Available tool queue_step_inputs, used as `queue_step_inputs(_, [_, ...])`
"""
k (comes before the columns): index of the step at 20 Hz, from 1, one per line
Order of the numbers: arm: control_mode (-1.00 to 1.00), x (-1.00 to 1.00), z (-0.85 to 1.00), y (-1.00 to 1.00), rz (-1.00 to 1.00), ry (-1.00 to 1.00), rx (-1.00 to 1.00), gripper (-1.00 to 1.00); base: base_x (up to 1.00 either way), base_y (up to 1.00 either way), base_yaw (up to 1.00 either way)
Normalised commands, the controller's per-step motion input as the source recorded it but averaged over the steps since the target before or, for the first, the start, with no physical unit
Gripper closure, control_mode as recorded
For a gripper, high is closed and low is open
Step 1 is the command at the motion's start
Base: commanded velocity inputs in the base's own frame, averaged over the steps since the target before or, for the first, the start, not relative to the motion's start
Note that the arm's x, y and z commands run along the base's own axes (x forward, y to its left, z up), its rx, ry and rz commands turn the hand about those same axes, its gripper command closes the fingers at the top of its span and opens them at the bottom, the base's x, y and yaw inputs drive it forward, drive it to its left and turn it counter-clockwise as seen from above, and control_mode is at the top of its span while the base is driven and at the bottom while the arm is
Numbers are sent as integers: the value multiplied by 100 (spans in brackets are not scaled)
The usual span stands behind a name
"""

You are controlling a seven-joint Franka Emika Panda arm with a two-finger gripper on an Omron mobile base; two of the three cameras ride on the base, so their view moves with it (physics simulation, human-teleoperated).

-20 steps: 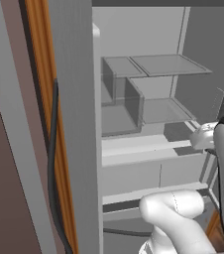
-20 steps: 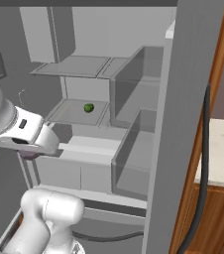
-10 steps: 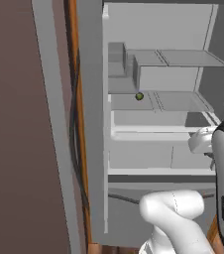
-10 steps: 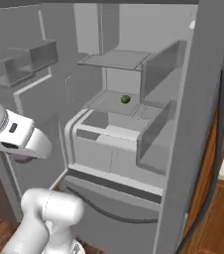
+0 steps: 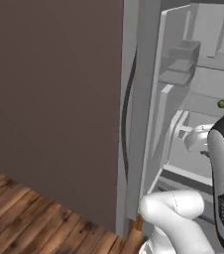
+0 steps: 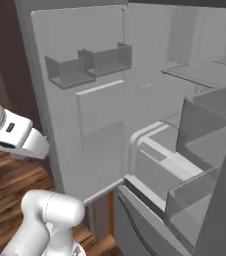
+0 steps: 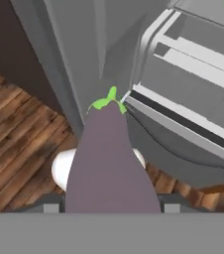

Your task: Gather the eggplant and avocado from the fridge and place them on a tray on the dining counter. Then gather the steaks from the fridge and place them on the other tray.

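- You are looking at the fridge [image 6: 135, 125] standing open, its door swung out with bins near the door's top edge; bare wooden floor [image 5: 29, 218] is lying open to the left.
- No writing is showing that you can read.
- The eggplant [image 7: 109, 163] is sitting between the fingers, green cap pointing away from the hand; the fingers are gripping it.
- The avocado [image 5: 222, 104] is resting on a fridge shelf, near the shelf's middle, well apart from the hand.
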Motion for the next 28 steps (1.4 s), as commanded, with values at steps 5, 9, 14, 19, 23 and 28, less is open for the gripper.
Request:
queue_step_inputs(5, [100, 0, 0, 0, 0, 0, 0, 100, -48, 0, 76])
queue_step_inputs(9, [100, 0, 0, 0, 0, 0, 0, 100, -52, 12, 78])
queue_step_inputs(14, [100, 0, 0, 0, 0, 0, 0, 100, -11, 34, 85])
queue_step_inputs(19, [100, 0, 0, 0, 0, 0, 0, 100, 66, 29, 68])
queue_step_inputs(23, [100, 0, 0, 0, 0, 0, 0, 100, 100, 67, 16])
queue_step_inputs(28, [100, 0, 0, 0, 0, 0, 0, 100, 100, 80, 0])
